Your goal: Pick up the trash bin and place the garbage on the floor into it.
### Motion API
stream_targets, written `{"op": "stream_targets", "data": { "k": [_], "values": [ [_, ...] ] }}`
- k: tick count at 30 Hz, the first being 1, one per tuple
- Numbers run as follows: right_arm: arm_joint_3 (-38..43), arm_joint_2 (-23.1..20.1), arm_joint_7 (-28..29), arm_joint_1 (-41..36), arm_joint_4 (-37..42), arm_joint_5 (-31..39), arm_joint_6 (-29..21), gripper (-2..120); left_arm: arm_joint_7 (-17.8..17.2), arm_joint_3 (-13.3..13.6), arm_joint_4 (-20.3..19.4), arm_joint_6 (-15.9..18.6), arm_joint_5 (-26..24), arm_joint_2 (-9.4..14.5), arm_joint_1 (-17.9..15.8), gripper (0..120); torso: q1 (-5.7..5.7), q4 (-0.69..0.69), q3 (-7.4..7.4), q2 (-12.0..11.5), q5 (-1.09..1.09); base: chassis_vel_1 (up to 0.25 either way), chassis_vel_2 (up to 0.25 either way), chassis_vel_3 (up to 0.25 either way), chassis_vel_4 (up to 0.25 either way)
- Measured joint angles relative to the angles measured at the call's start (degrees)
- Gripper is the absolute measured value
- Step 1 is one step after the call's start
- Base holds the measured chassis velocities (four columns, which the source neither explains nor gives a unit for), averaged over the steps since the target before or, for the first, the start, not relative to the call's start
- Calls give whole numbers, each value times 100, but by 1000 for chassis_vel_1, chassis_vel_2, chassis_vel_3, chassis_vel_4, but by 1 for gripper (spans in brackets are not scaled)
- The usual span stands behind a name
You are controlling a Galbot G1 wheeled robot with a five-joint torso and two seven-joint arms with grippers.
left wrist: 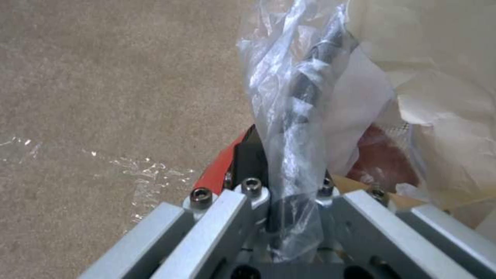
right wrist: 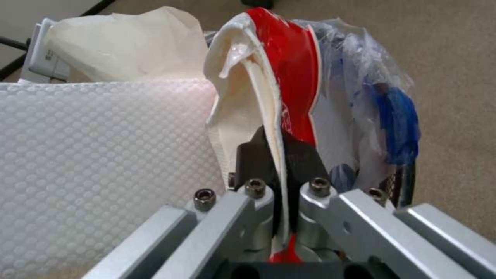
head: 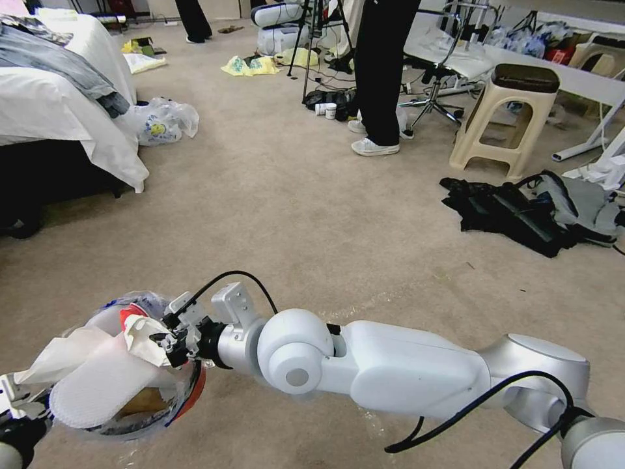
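The trash bin (head: 190, 389), red with a clear liner (left wrist: 289, 97), sits at the lower left of the head view. My left gripper (head: 16, 417) is shut on its dark rim (left wrist: 219, 170) and the liner. Inside lie a white dotted slipper (head: 97, 387), pale paper and a brown bag (head: 140, 400). My right arm reaches across, and its gripper (head: 163, 339) is over the bin's mouth. It is shut on a red and white wrapper (right wrist: 284, 69), next to the slipper (right wrist: 103, 155) and the liner's blue print (right wrist: 393, 124). The floor (head: 293, 208) is beige carpet.
A heap of black clothes (head: 521, 212) lies on the right, with a beige stool (head: 504, 117) behind it. A bed with white sheets (head: 58, 111) and a knotted plastic bag (head: 163, 120) are on the left. A person's legs (head: 377, 78) stand ahead by a chair base.
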State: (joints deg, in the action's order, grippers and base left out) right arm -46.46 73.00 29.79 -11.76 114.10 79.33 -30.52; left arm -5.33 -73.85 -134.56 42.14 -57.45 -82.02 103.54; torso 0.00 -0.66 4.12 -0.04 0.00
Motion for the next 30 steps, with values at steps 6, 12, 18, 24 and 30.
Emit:
{"op": "stream_targets", "data": {
  "k": [6, 12, 18, 24, 30],
  "values": [
    [21, -50, -1, 8, 95, -15, 2, 1, 1, 6, -5, 0, 9, 2, 1, 1, 0, 0, 0, 0, 0, 0, 0, 0, 0],
    [27, -82, 8, 32, 180, -32, 0, 22, 1, 11, -16, 0, 14, -4, 20, 1, 0, 0, 0, 0, 0, 0, 0, 0, 0],
    [30, -112, 19, 37, 212, -48, -6, 40, 1, 9, -34, 0, 14, -2, 48, 1, 0, 0, 0, 0, 0, 0, 0, 0, 0],
    [83, -160, 34, 44, 314, -67, -10, 65, 10, 12, -36, 0, 30, -14, 71, 1, 0, 0, 0, 0, 0, 0, 0, 0, 0],
    [274, -185, 35, 72, 408, -69, -13, 88, 21, 15, -30, 0, 48, -27, 83, 1, 0, 0, 0, 0, 0, 0, 0, 0, 0]
  ]
}}
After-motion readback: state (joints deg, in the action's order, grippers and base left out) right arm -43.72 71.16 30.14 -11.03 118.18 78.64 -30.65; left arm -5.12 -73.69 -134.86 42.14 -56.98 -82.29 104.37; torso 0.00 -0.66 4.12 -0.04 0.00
